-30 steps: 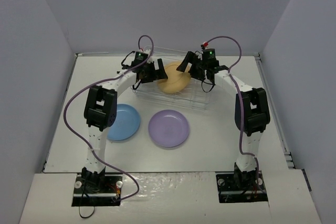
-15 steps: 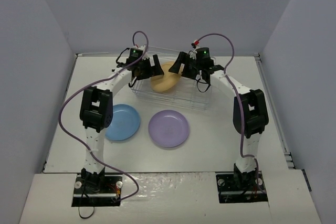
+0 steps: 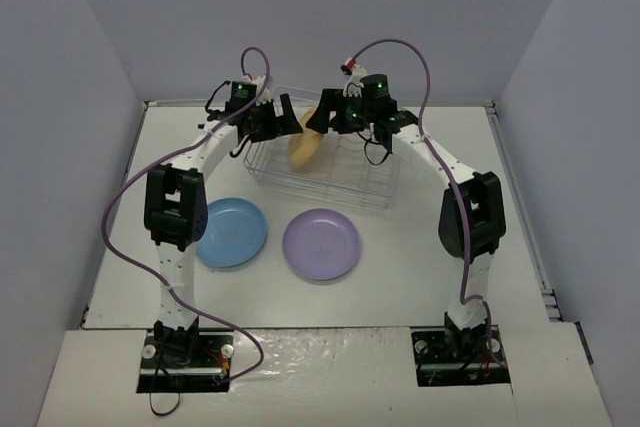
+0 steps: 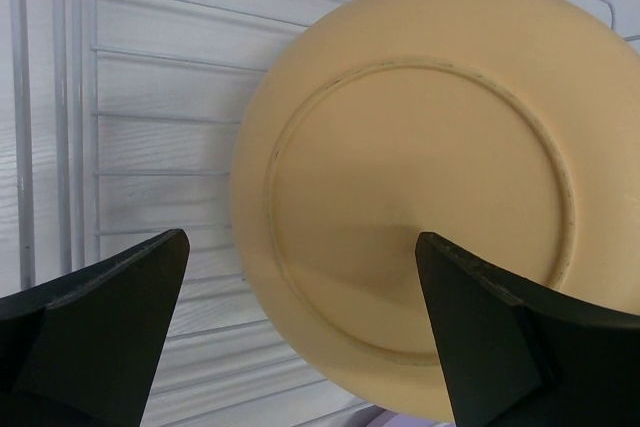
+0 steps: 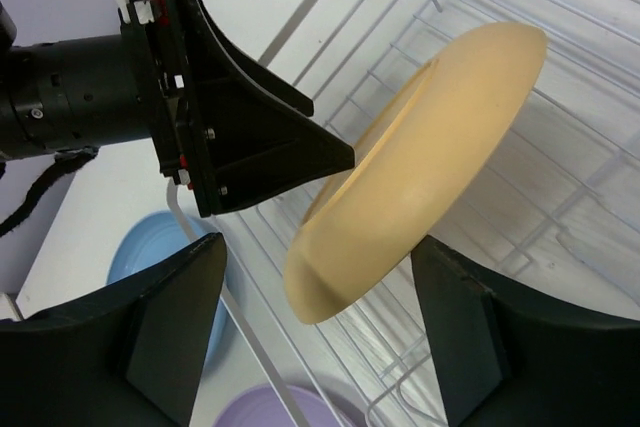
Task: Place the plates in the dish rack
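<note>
The yellow-orange plate [image 3: 303, 147] stands steeply tilted on its edge inside the wire dish rack [image 3: 345, 183], near its left end. My left gripper [image 3: 283, 121] is open just left of it, facing the plate's underside [image 4: 420, 197]. My right gripper [image 3: 322, 117] is closing just right of it, its fingers on either side of the plate's rim [image 5: 420, 177]. The light blue plate [image 3: 232, 232] and the lavender plate [image 3: 321, 244] lie flat on the table in front of the rack.
The rack wires [image 4: 150, 147] run under and beside the plate. The left gripper's body [image 5: 230, 137] shows close to the left of the plate in the right wrist view. Grey walls enclose the table on three sides.
Both grippers have moved left and toward the back. The yellow-orange plate has shifted left with them and turned from lying fairly flat to standing nearly on edge.
</note>
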